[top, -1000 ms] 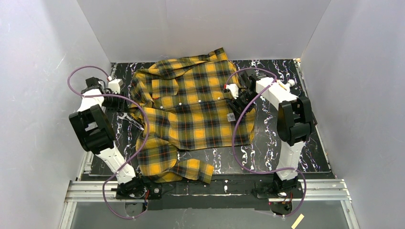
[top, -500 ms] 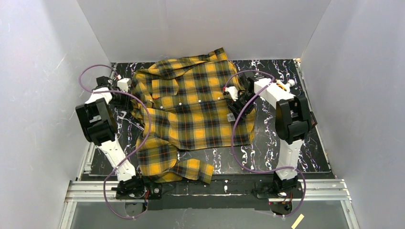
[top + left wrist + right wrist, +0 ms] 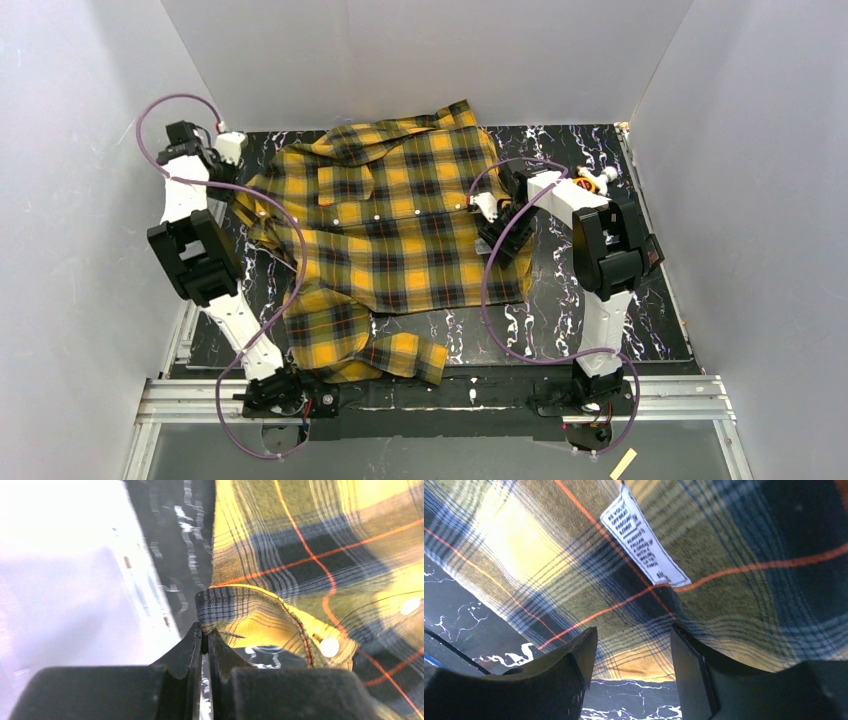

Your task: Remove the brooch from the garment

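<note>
At the left edge of the garment [image 3: 400, 240], your left gripper [image 3: 205, 632] has its jaws pressed together on a small fold of the plaid cloth. Only a thin slit shows between the two black fingers [image 3: 180, 665], and the turned-over corner of fabric is nipped right at their tips. Just beside that pinch you can see a white snap button [image 3: 329, 647] on the folded edge, and a second snap [image 3: 410, 605] further along the cloth. From the overhead view, this edge of the garment is drawn out toward the left arm.

Your right gripper [image 3: 629, 660] stands with its jaws wide apart at the garment's right hem. Its fingers [image 3: 574, 665] grip nothing. The hem hangs across the gap between them, and the black marbled table [image 3: 454, 615] shows below and to the left of the cloth.

A white rectangular label [image 3: 644, 536] lies tilted on the fabric just beyond the right fingertips, with a thin red line of the plaid passing under its lower end. You get several short lines of small dark print on it, but the letters are too fine and blurred to read. No other writing shows in any view.

The garment lies spread over the middle of the table, collar toward the left side, with one sleeve folded down toward the near edge by the left arm's base. You cannot pick out the brooch in any of the three views.
</note>
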Tool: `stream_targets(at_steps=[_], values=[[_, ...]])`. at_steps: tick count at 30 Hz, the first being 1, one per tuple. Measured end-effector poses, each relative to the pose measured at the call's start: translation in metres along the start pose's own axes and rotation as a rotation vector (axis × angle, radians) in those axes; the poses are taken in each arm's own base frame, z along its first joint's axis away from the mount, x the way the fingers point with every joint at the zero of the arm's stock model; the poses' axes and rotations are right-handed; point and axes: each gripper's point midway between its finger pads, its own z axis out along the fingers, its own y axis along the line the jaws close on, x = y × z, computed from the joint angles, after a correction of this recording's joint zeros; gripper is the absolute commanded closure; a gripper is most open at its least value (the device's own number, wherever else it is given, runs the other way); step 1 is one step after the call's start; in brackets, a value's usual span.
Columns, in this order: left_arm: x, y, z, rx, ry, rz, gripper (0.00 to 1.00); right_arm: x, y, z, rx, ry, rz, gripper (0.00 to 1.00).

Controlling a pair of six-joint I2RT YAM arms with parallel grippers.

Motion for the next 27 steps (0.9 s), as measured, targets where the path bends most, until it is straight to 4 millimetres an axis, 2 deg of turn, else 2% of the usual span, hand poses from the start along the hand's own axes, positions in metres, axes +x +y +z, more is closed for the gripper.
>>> stream_targets(at_steps=[3,5,7,11,13,16,17,19,21,24,27], values=[[-0.019,0.028,-0.02,-0.091,-0.005,0.052,1.0,0.001,-0.001,0.0,0.008,0.007,-0.005,0.37],[-0.029,0.042,-0.024,-0.136,-0.007,0.075,1.0,0.001,-0.002,0.001,0.012,0.007,-0.006,0.37],[-0.035,0.051,-0.02,-0.167,0.009,0.097,0.98,-0.001,-0.001,0.001,0.013,0.005,-0.011,0.37],[-0.029,0.055,0.004,-0.165,0.076,0.096,0.65,-0.005,0.002,0.002,0.002,-0.007,-0.023,0.34],[-0.02,0.051,0.012,-0.137,0.103,0.076,0.53,-0.007,0.005,0.0,-0.014,-0.013,-0.027,0.33],[-0.009,0.036,0.005,-0.066,0.121,0.025,0.35,-0.016,0.014,-0.005,-0.049,-0.042,-0.041,0.3],[-0.008,0.031,-0.001,-0.048,0.114,0.014,0.26,-0.021,0.017,-0.007,-0.059,-0.056,-0.051,0.3],[-0.003,0.014,-0.019,0.005,0.102,-0.022,0.2,-0.033,0.028,-0.012,-0.078,-0.087,-0.086,0.29],[0.003,-0.006,-0.044,0.057,0.084,-0.065,0.2,-0.047,0.049,-0.017,-0.099,-0.118,-0.145,0.29],[0.017,-0.043,-0.081,0.141,0.046,-0.138,0.27,-0.068,0.082,-0.02,-0.13,-0.15,-0.235,0.3],[0.038,-0.079,-0.097,0.23,0.035,-0.216,0.38,-0.087,0.109,-0.021,-0.17,-0.183,-0.307,0.3]])
